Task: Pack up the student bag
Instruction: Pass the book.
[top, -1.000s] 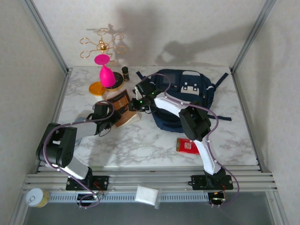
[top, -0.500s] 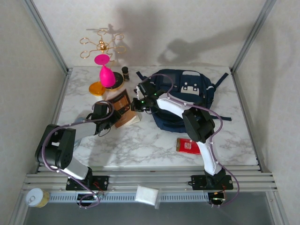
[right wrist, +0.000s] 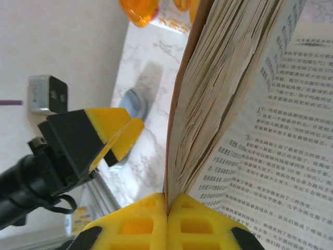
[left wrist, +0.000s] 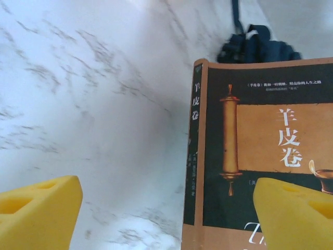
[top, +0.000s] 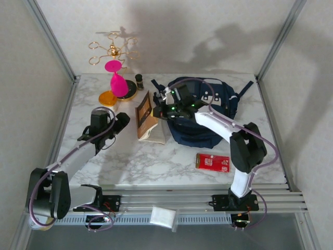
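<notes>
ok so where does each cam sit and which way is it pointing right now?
Top external: fixed above and behind the bases, looking down at the table; both arms, the left gripper and the right gripper show.
Left wrist: on the left arm, looking past its open yellow fingers at the marble, the book and the student bag.
Right wrist: on the right arm, looking along its fingers, shut on the book, toward the left gripper.
Shared: all three see the book.

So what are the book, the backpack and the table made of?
Book: paper, going by its fanned pages, with a smooth card cover.
Backpack: soft navy fabric, wrinkled and slumped.
Table: looks like white marble with grey veins, maybe only a printed surface.
</notes>
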Available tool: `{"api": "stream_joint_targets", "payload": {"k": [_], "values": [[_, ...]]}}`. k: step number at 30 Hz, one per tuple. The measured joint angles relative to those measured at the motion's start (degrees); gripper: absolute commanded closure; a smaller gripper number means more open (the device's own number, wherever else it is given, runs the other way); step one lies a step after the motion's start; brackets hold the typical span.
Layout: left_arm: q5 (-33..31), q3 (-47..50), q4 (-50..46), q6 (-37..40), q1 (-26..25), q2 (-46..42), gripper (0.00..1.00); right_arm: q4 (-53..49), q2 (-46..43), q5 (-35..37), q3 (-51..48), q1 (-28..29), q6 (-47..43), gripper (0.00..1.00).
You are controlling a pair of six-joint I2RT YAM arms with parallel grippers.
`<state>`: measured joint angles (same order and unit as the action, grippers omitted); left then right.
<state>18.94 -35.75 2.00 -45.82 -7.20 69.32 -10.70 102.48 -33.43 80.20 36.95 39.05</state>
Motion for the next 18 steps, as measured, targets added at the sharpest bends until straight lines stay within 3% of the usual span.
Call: {"api": "stream_joint_targets", "payload": {"k": [6, 11, 15, 18], "values": [[8.74, 2.43, 5.6, -6.75, -0.61, -2.54, 0.09, 4.07, -6.75, -4.42, -4.02, -0.83, 3.43, 1.0], [12.92, 3.15, 11.85, -12.66, -4.55, -2.49, 0.1, 8.5, -9.81, -9.22, -6.56, -1.2, 7.3, 1.0], [14.78, 3.15, 18.23, -17.66, -7.39, -1.95, 0.19, 12.39, -10.51, -11.67, -8.5, -1.51, 9.55, 1.0], [14.71, 3.23, 21.35, -20.94, -8.7, -1.77, 0.33, 14.1, -11.06, -12.94, -10.21, -2.14, 10.32, 1.0]]}}
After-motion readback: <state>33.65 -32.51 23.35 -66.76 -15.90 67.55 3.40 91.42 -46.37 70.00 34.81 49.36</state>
